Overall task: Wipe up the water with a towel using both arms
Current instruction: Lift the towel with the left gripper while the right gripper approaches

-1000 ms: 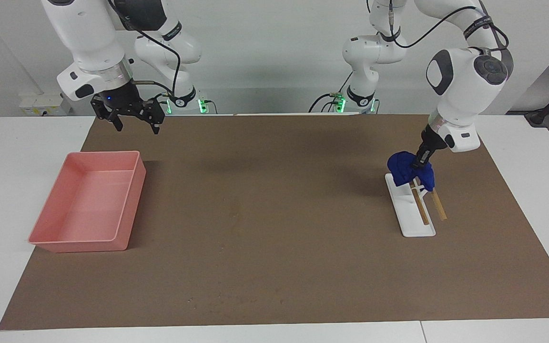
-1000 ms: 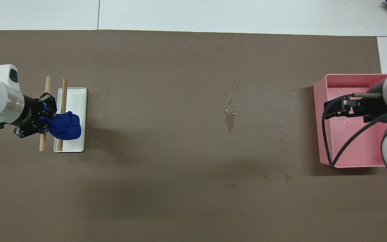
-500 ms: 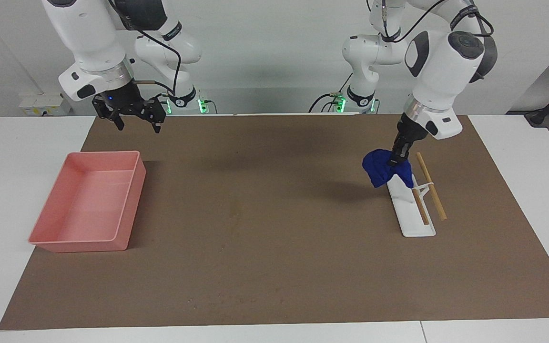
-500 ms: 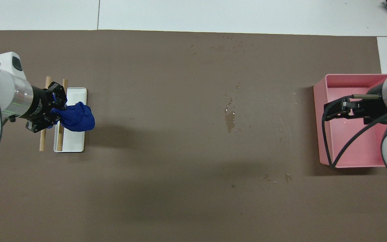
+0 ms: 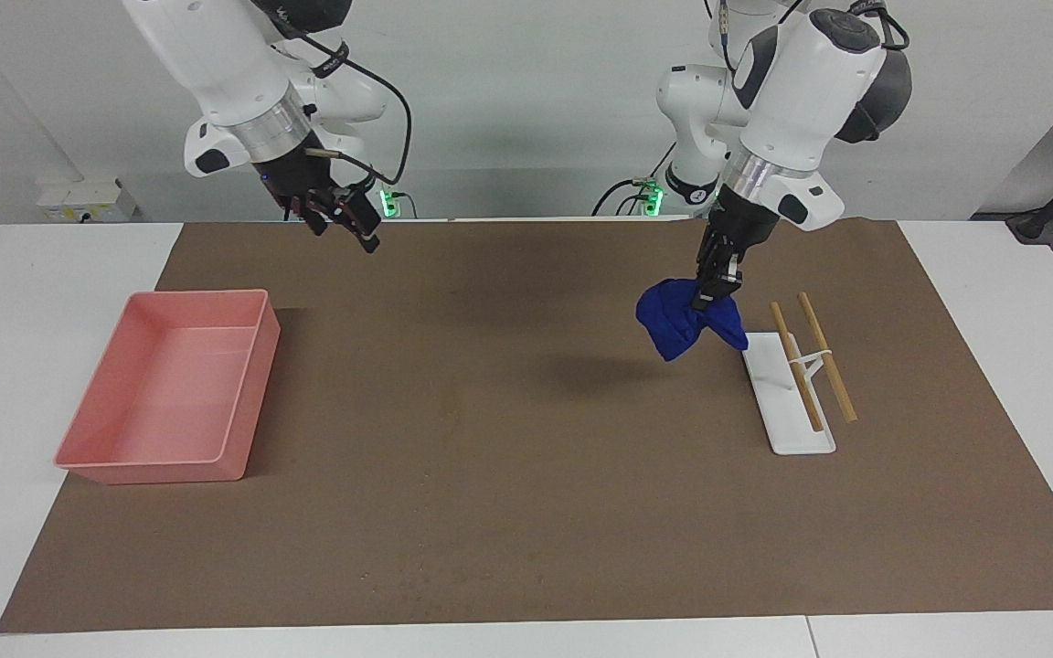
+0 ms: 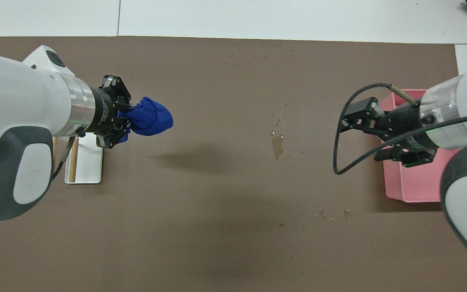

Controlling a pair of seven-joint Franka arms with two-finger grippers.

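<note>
The towel [image 5: 677,324] is a bunched royal-blue lump hanging from my left gripper [image 5: 714,279], which is shut on its top. It hangs in the air over the brown mat [image 5: 526,512], beside the white rack. In the overhead view the towel [image 6: 150,119] sticks out from the left gripper [image 6: 122,117]. A small water puddle [image 6: 277,142] with scattered drops lies mid-mat, between the two grippers. My right gripper [image 5: 345,236] is open and empty, raised over the mat beside the pink tray; it also shows in the overhead view [image 6: 365,129].
A pink tray [image 5: 252,366] stands at the right arm's end of the mat, and shows in the overhead view [image 6: 412,190]. A white rack [image 5: 796,429] with two wooden rods [image 5: 826,361] stands at the left arm's end. More drops [image 6: 330,213] lie nearer the robots.
My left gripper has lifted the towel off the rack's rods and carried it toward the mat's middle. My right gripper has moved from over the tray toward the middle.
</note>
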